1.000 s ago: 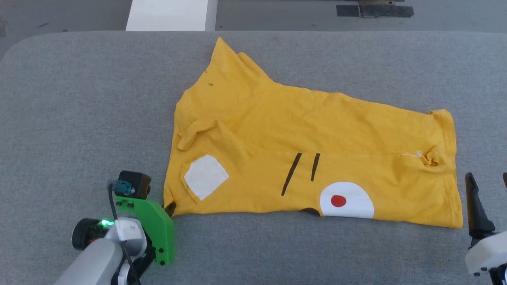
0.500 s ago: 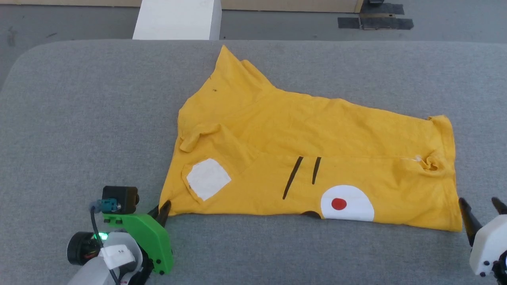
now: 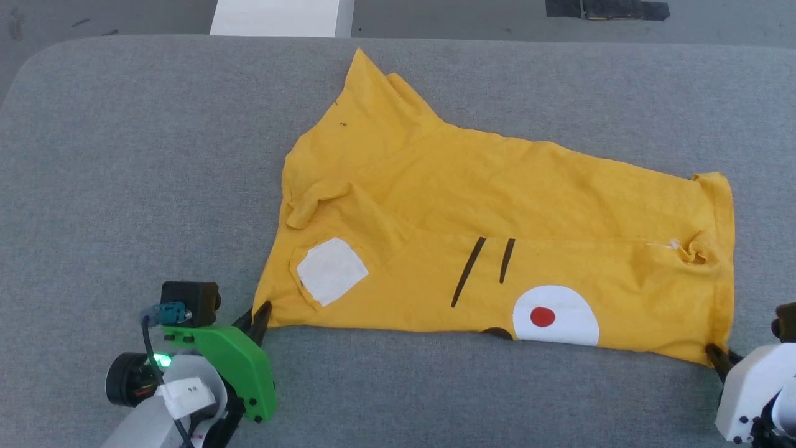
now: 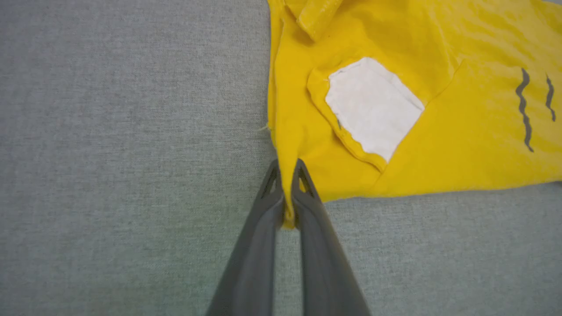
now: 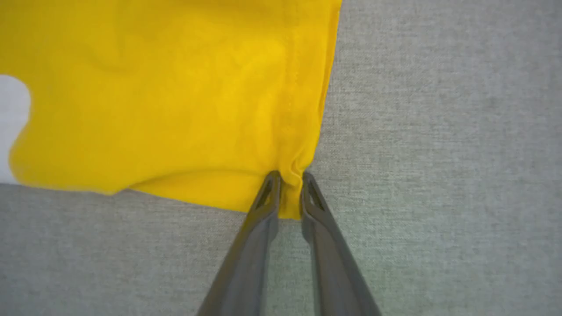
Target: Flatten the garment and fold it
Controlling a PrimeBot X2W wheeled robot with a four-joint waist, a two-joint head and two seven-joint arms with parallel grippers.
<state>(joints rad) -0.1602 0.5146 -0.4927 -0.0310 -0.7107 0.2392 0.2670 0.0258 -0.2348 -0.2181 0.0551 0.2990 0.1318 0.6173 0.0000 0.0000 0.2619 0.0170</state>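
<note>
Head view: whole T-shirt [image 3: 497,205], long axis left-right, peak toward top | wrist views: left gripper [image 4: 287,171], right gripper [image 5: 290,179] each pinching a corner.

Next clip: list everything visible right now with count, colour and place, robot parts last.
bright yellow cotton T-shirt: one, yellow, lying creased mid-table
white square patch: one, white, on the shirt's near left part
black line marks: two, black, mid-shirt
white oval with red dot: one, white, shirt's near edge
grey fabric-covered table: one, grey, under the shirt
white block: one, white, on the floor beyond the table
black tape patch: one, black, floor, far right
green bracket: one, green, left wrist
left gripper: one, dark, shut on the shirt's near left corner
right gripper: one, dark, closing on the shirt's near right corner
</note>
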